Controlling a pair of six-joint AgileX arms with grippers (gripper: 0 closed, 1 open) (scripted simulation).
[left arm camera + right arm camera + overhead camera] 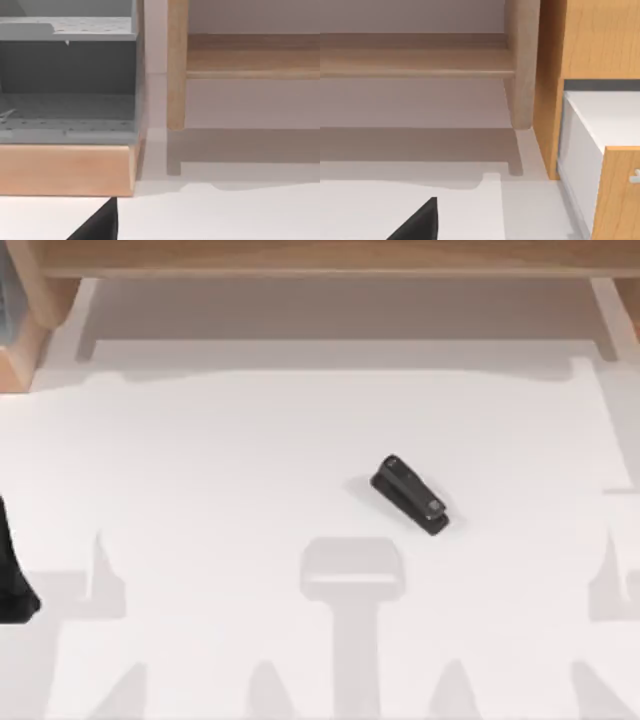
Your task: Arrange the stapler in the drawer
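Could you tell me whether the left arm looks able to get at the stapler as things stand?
Probably yes. The stapler lies alone on the open white table, with nothing standing between it and the left arm at the table's left edge.

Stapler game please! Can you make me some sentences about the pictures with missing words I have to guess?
1. The stapler is coloured ____.
2. The stapler lies on the white ____, touched by no gripper.
3. In the right wrist view, the open drawer has a white inside and a front made of ____.
4. In the top view, the left arm sits at the table's ____ edge.

Missing words: black; table; wood; left
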